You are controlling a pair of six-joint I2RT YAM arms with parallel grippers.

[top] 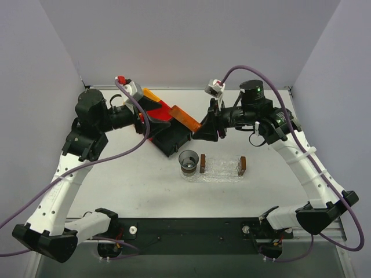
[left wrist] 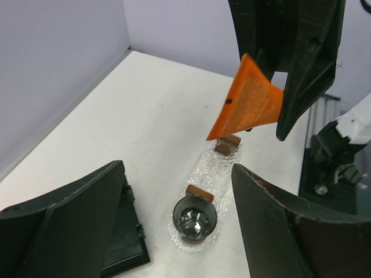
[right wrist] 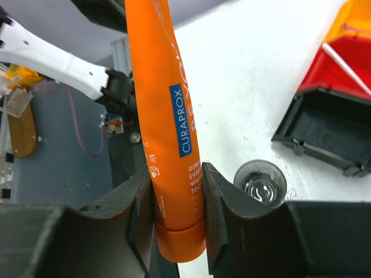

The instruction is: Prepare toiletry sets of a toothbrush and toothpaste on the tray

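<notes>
1. While the orange toothpaste [top: 185, 119] hangs in the air between your two arms, mind the tray [top: 223, 175]. It lies mid-table in front of the arms, clear with brown ends [top: 242, 165], and a small cup [top: 189, 162] already stands on it. A loose drop could land the tube on the tray or tip the cup.
2. The bins [top: 171, 139] sit right under and beside your left arm, so a wide swing there could clip the black one.
3. Your left gripper [top: 155, 120] is spread wide and holds nothing. The tube's flat tail is just ahead of it and looks untouched.
4. Your right gripper [right wrist: 177, 197] is clamped on the tube near its cap end. That's a short pinch on a long body, so I'd expect it to pivot or slide if you move fast.
5. The toothbrush [right wrist: 346, 61] lies in the red bin, not yet on the tray.
</notes>
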